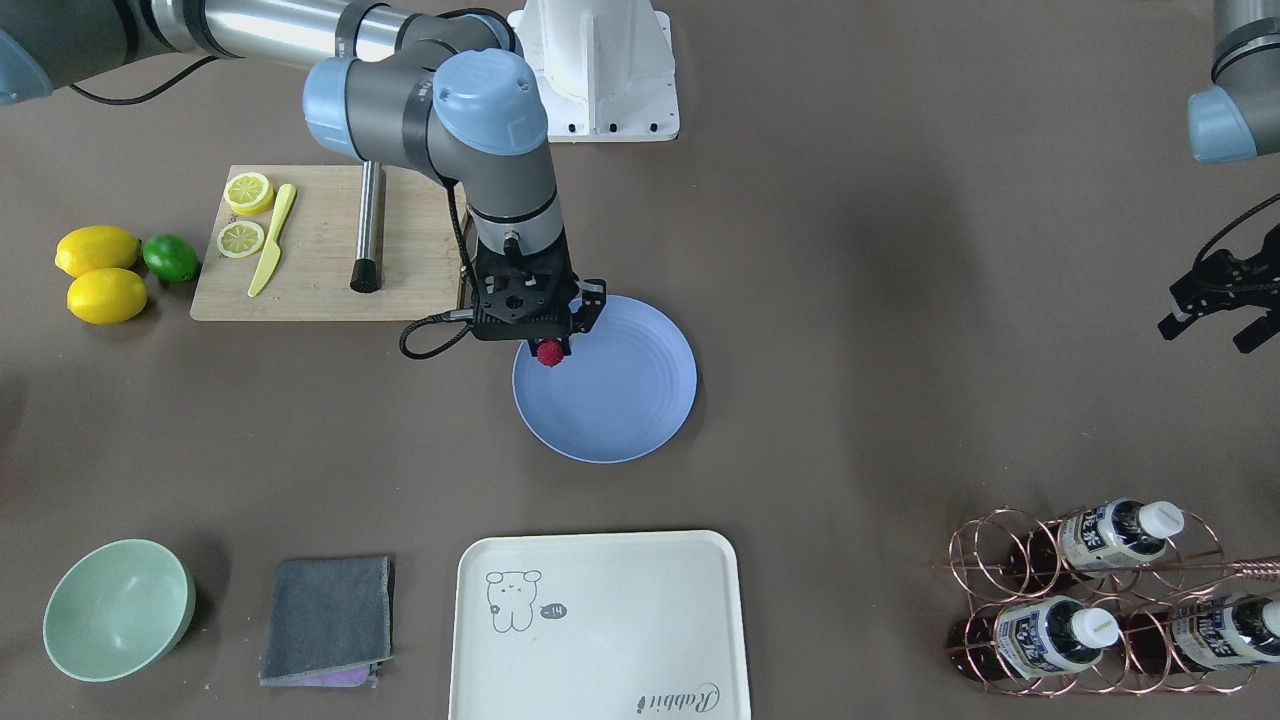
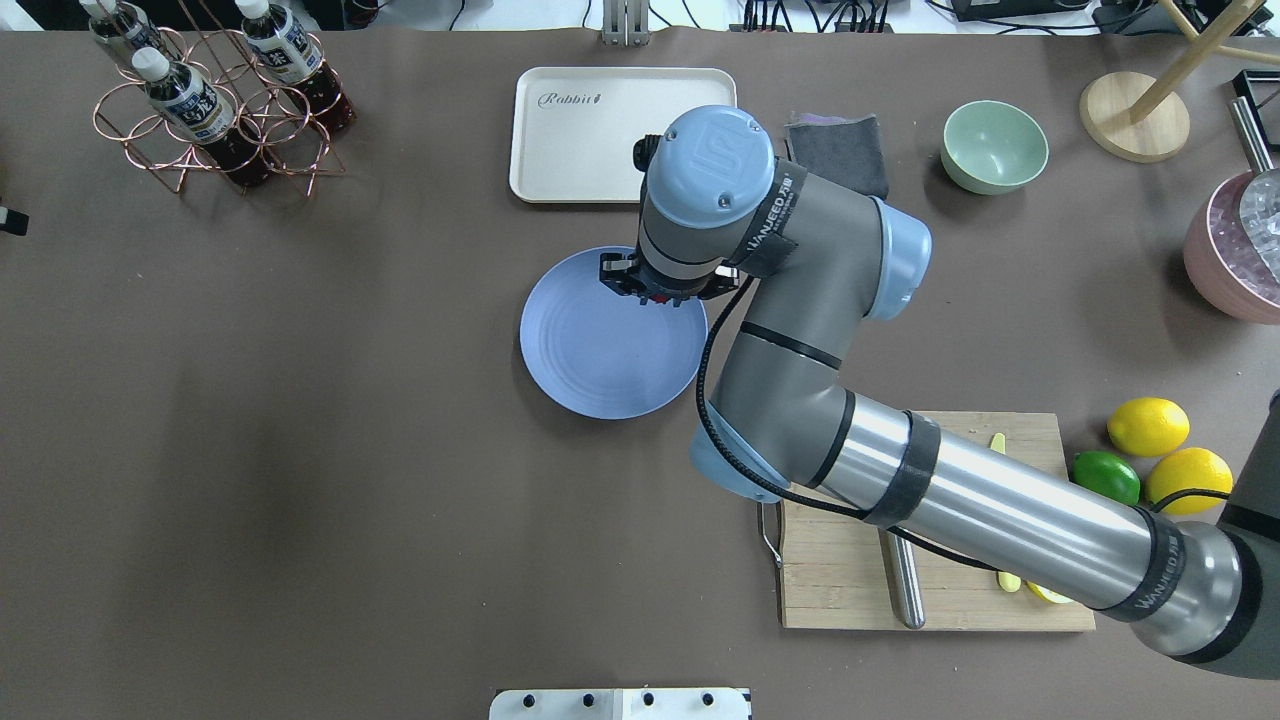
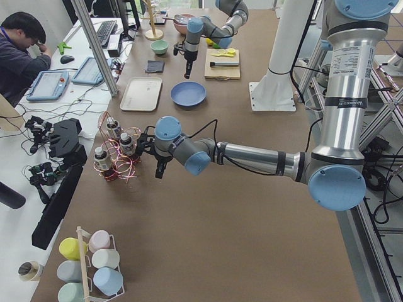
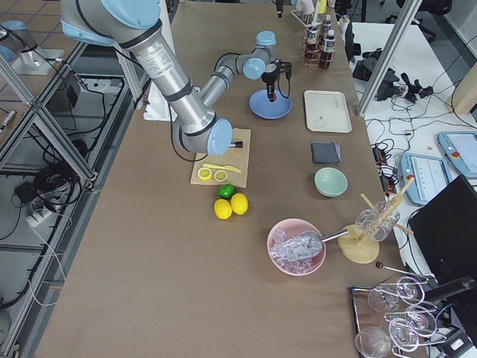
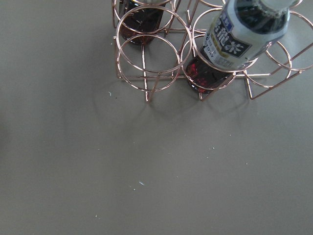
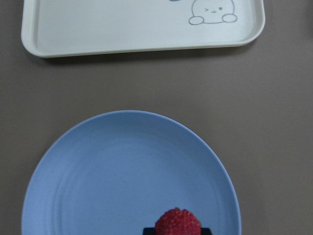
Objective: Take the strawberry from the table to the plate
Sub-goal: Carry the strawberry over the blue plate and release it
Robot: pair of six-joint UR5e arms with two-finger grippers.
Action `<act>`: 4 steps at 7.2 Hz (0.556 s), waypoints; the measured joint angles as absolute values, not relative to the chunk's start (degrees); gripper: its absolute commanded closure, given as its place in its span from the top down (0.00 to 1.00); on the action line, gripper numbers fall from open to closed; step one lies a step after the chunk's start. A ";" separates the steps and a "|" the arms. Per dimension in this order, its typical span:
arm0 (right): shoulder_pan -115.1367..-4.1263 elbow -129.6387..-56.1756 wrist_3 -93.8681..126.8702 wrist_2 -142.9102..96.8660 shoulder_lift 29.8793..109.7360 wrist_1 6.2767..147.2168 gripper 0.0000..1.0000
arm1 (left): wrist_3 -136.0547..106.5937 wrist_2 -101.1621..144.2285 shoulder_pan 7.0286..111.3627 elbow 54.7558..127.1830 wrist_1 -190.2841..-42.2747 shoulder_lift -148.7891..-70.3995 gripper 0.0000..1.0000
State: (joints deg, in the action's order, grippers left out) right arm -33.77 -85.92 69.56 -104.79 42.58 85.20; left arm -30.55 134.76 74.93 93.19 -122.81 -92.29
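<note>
Seen from across the counter (image 1: pixel 850 300), the right arm reaches down over a round blue-lavender plate (image 1: pixel 620 400) near the middle. The right claw (image 1: pixel 548 342) is closed narrowly on a small, bumpy, dark-red strawberry (image 6: pixel 178 223), which is pinched between its tips. In this view the berry sits over the plate's edge at about 10 o'clock. The side views show the claw hanging above the plate with a gap under it, so the berry is held in the air over the plate, not resting on it. The right wrist camera looks straight down on the berry against the blue surface.

Away at 3 o'clock from the plate, well apart, the left claw (image 1: pixel 1212 330) hovers with its fingers spread wide, holding nothing. It is near a copper wire rack (image 1: pixel 1090 600) that holds bottles of dark drink (image 1: pixel 1050 635).

At 6 o'clock from the plate lies a cream tray with a bear drawing (image 1: pixel 600 620). At 10 o'clock is a wooden cutting board (image 1: pixel 320 250) carrying lemon slices (image 1: pixel 241 238) and a yellow knife (image 1: pixel 272 240). Beside the board, at its 9 o'clock, lie two lemons (image 1: pixel 105 295) and a lime (image 1: pixel 170 257). A mint-green bowl (image 1: pixel 118 610) and a folded grey cloth (image 1: pixel 328 620) sit at 7 o'clock.
</note>
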 measured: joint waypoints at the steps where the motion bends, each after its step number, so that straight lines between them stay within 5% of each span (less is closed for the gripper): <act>1: -33.55 -81.57 69.78 -104.65 41.52 80.22 0.00 | -30.22 134.79 75.14 93.19 -122.87 -91.82 0.98; 4: -30.83 -75.63 70.16 -101.71 40.86 73.23 0.00 | -30.01 134.82 75.49 93.24 -123.27 -90.88 0.98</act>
